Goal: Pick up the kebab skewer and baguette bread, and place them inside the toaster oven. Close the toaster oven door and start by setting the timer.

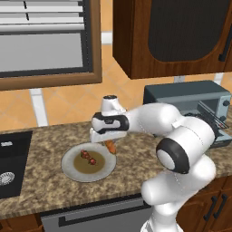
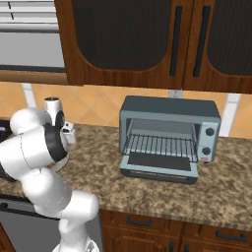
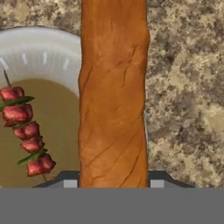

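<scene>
Orange-brown baguette bread (image 3: 113, 96); dark-red kebab skewer (image 3: 26, 131); grey-blue toaster oven (image 2: 170, 135); speckled brown counter (image 2: 221, 187).

A round grey plate (image 1: 72, 170) with a brown centre sits on the speckled granite counter (image 1: 41, 140). At the plate's 9 o'clock, a black sink (image 1: 11, 156) is set into the counter. A dark wooden wall cabinet (image 2: 133, 44) with black bar handles hangs at 12 o'clock, above the orange tiled backsplash (image 1: 68, 102). A framed window (image 1: 45, 41) with blinds is at 11 o'clock.
</scene>
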